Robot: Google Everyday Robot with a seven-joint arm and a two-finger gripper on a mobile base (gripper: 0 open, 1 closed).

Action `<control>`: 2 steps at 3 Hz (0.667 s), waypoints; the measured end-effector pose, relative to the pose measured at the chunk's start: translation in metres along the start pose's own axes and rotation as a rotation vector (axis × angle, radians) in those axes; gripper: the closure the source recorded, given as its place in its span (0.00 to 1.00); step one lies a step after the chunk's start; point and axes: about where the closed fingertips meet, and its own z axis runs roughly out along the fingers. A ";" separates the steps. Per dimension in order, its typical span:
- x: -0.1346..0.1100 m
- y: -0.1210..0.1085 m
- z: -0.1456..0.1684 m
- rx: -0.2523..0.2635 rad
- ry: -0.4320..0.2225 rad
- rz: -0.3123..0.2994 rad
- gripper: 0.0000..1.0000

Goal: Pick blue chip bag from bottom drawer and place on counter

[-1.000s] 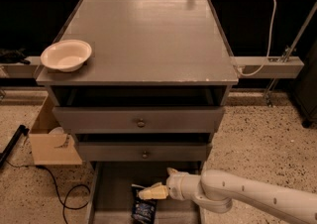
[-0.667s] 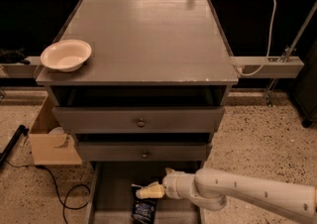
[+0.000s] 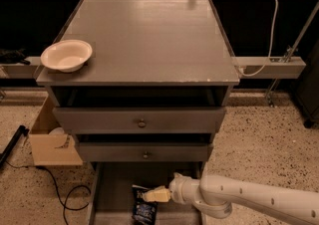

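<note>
The blue chip bag [image 3: 144, 210] lies on the floor of the open bottom drawer [image 3: 115, 189], near the drawer's middle at the frame's lower edge. My gripper [image 3: 153, 195] reaches in from the right on a white arm [image 3: 249, 201] and sits just over the bag's top edge, pointing left. I cannot tell whether it touches the bag. The counter [image 3: 149, 35] is the flat grey top of the cabinet above.
A white bowl [image 3: 66, 55] sits on the counter's front left corner. Two upper drawers with round knobs [image 3: 142, 123] are slightly ajar. A cardboard box [image 3: 50, 142] and a black cable [image 3: 65, 196] lie on the speckled floor at left.
The arm has lowered the gripper slightly over the bag's top. The bag and bowl have not moved.
</note>
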 end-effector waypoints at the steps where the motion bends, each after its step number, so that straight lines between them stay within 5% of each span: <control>1: 0.000 0.000 0.000 0.000 0.000 0.000 0.00; 2: 0.004 0.011 0.019 -0.012 0.028 -0.014 0.00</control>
